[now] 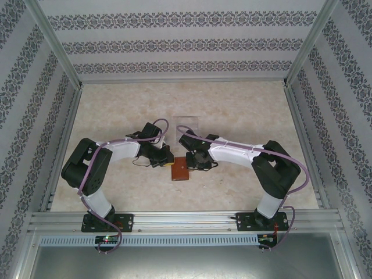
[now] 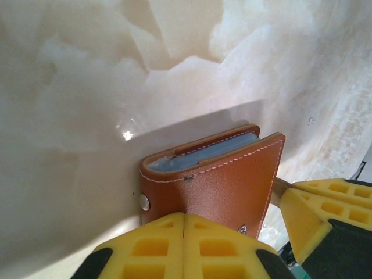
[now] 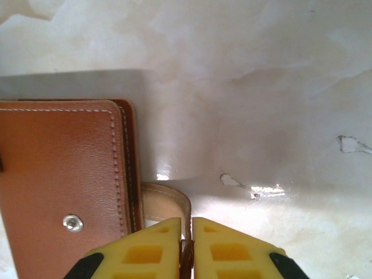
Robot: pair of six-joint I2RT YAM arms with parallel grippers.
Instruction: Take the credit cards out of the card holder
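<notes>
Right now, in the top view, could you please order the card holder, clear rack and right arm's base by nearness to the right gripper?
1. card holder, touching the right gripper.
2. clear rack, farther back, mid-table.
3. right arm's base, near edge, right.

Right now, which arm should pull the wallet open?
Right. The right gripper is pinched on the wallet's snap tab; the left gripper is shut, resting on the wallet, likely just steadying it.
</notes>
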